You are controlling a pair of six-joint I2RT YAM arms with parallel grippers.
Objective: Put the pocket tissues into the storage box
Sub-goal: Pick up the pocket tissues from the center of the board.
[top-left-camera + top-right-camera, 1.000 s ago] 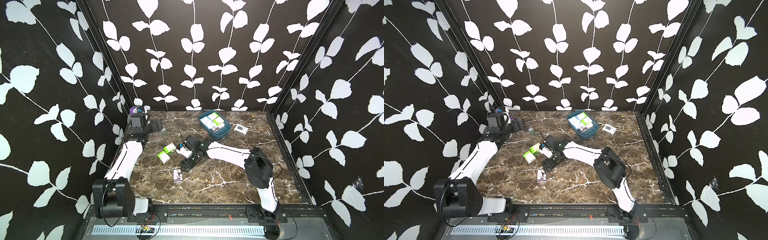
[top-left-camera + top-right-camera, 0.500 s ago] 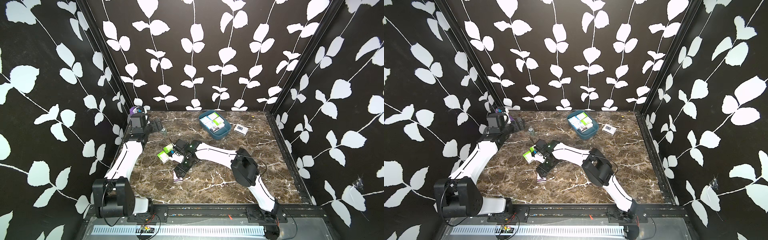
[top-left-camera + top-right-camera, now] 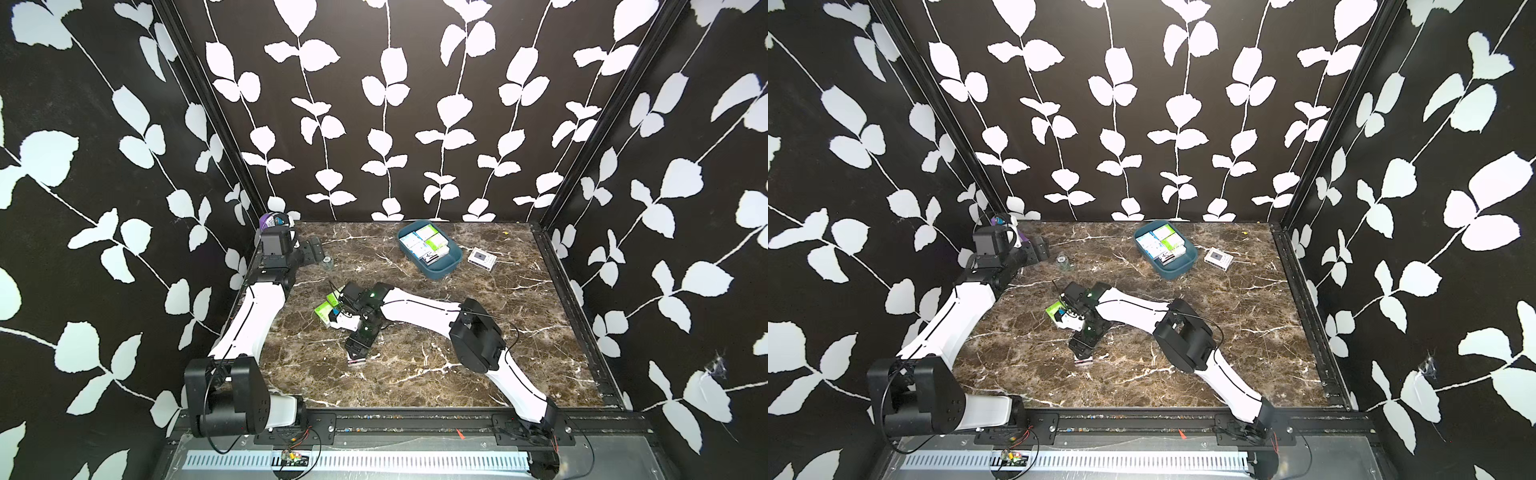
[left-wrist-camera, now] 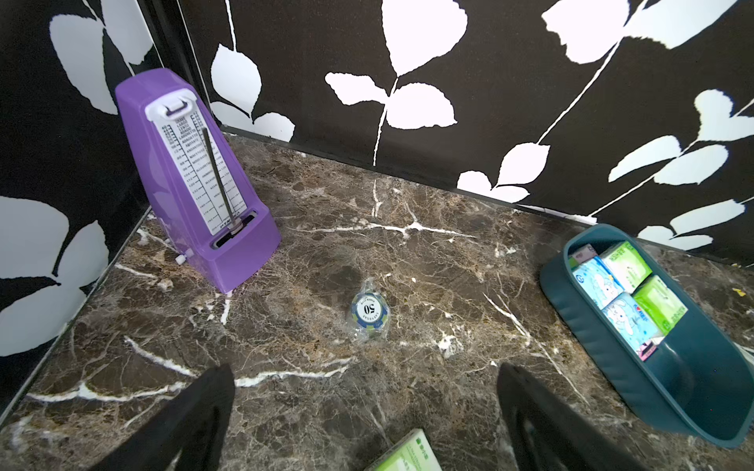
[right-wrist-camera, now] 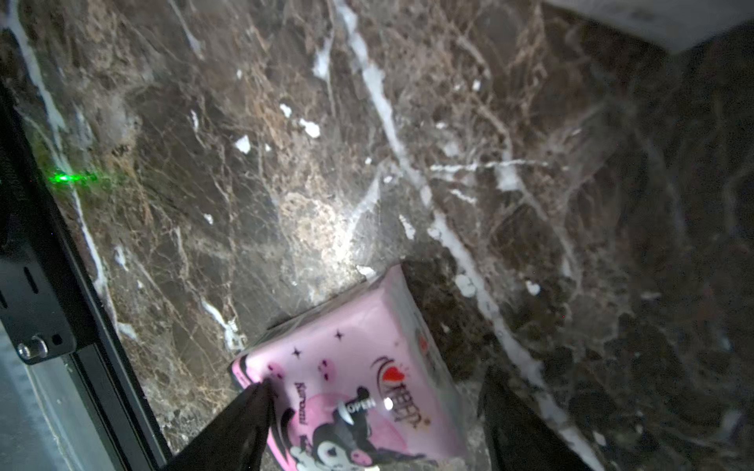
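The brown marble table point(image 3: 519, 332) fills the floor of the cell. The right arm reaches across it toward the left, and the right gripper point(image 5: 375, 381) points down over a pink pack point(image 5: 367, 346) of pocket tissues lying flat toward the table's front left. Its jaws stand spread on either side of the pack: one finger point(image 5: 253, 407) touches the pack's edge, and the other stands just clear. The left gripper point(image 4: 365, 369) hangs high near the far left corner, its jaws wide apart with nothing between them. The blue storage box point(image 3: 440, 272) sits at the far side, right of centre, with several blue and green packs in the box point(image 3: 424, 243) lying side by side. A purple metronome point(image 4: 196, 183) stands upright in the far left corner. A flat white gadget point(image 3: 482, 258) lies just right of the box. Two green packs point(image 3: 322, 309) lie on the table beside the right wrist. A wrapped poker chip point(image 4: 369, 312) lies in front of the left gripper.
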